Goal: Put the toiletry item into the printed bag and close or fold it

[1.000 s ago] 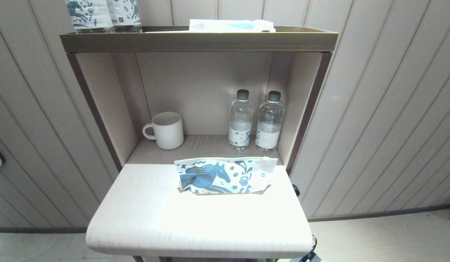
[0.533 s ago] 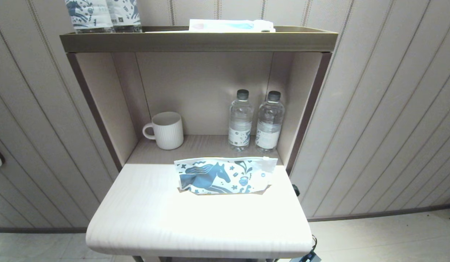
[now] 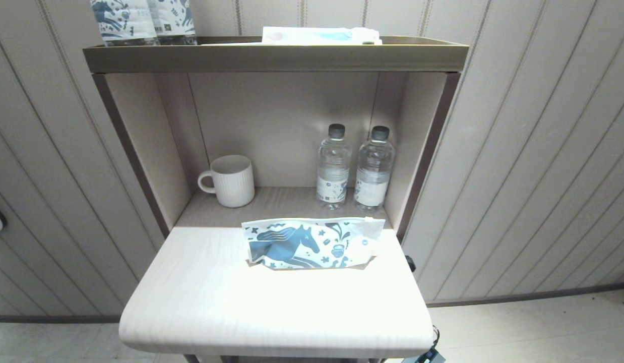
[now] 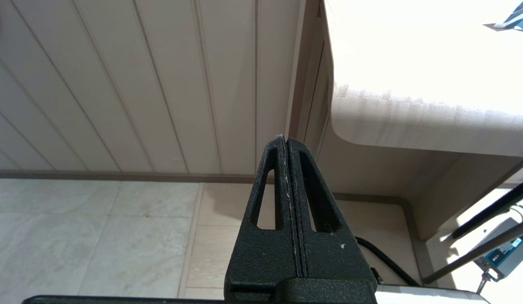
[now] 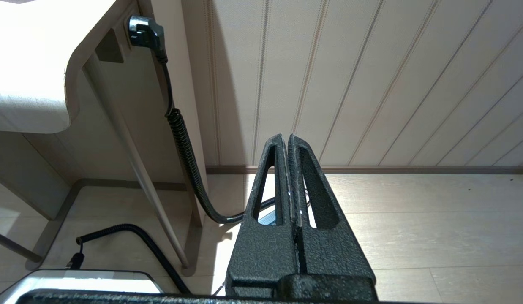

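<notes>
White printed bag point(image 3: 312, 243) near tabletop's point(image 3: 271, 312) back edge

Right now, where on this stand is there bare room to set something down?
The tabletop is bare in front of and left of the printed bag. In the niche, a gap lies between the mug and the two water bottles. The bottles' right corner is crowded.

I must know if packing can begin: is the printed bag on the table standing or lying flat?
Standing. The printed bag rests on the table, its horse print facing the front. Whether its top is open, cannot tell.
</notes>
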Controlling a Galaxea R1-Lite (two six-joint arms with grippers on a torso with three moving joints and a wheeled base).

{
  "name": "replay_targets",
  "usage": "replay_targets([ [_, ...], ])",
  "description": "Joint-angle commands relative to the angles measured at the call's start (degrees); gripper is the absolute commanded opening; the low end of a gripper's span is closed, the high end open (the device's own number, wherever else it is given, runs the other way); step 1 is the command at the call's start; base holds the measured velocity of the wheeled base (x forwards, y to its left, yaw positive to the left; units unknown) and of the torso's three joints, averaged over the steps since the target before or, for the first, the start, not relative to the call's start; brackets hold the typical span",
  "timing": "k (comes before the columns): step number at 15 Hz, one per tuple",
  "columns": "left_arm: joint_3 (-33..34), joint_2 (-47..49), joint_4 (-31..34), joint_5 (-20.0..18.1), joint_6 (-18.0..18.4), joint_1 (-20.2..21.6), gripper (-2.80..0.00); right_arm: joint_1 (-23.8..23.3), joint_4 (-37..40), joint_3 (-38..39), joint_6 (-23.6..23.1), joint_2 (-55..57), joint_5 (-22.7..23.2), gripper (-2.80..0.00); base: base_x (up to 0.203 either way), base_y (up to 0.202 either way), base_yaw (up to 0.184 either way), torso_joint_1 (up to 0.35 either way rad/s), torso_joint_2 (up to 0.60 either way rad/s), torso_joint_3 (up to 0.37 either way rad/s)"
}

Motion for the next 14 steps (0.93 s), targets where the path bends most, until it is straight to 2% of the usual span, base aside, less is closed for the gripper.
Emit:
replay_targets([
  [1, 0.00, 0.09, 0.12, 0.02, -0.06, 0.03, -2.80, 0.00, 0.05, -0.01, 0.01, 0.07, 0.00, -2.80, 0.000, 0.000, 0.000, 0.000, 0.00, 0.000],
  [14, 0.00, 0.18, 0.05, 0.02, -0.33, -0.06, -2.80, 0.00, 0.01, -0.01, 0.19, 0.25, -0.05, -2.80, 0.000, 0.000, 0.000, 0.000, 0.00, 0.000],
])
